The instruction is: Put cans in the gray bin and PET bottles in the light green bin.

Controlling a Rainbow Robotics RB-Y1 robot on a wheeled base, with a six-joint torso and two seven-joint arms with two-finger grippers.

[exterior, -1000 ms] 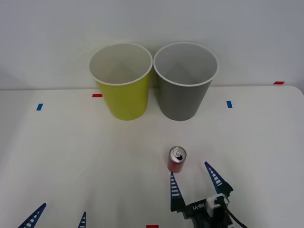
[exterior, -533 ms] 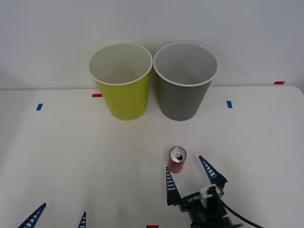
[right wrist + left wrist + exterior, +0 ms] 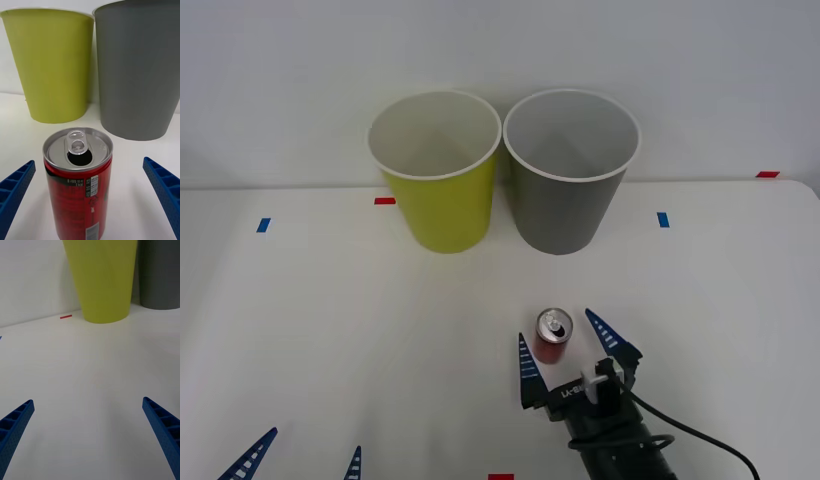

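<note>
The right hand (image 3: 565,350), low centre of the front frame, stood spread around the small red aluminium can (image 3: 553,335), bracketing it for a pinch; the left hand (image 3: 302,455) waited spread at lower left.

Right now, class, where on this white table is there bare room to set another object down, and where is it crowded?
Bare: the broad white table stretch between the yellow-green cup-shaped bin and the parked left gripper, and right of the dark gray cup-shaped bin. Crowded: the open right gripper flanks the small red drink can; the bins stand close together.
</note>
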